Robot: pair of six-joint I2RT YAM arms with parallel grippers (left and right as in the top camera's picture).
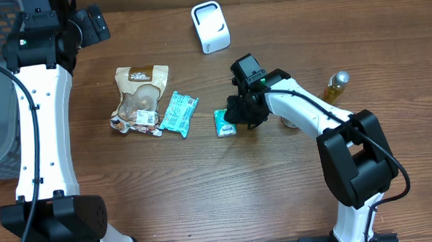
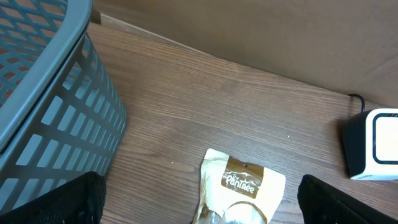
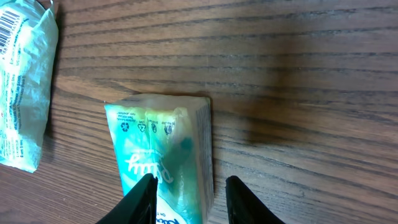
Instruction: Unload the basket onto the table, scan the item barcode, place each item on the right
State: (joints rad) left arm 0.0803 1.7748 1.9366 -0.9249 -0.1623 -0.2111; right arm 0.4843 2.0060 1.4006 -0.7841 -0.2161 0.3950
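Left arm [image 1: 44, 106] at upper left of overhead frame, beside grey mesh basket [image 2: 43, 112]; left jaws spread wide, empty, well apart from items. Small teal plastic tissue pack [image 1: 225, 123] flat on wooden surface [image 1: 204, 180] at frame centre, long axis roughly top-to-bottom. Right arm [image 1: 303, 106] far nearer: right jaws directly over pack, partly spread across its short axis. One finger [image 3: 142, 198] overlaps pack, other just beside its right edge. No pinch visible.
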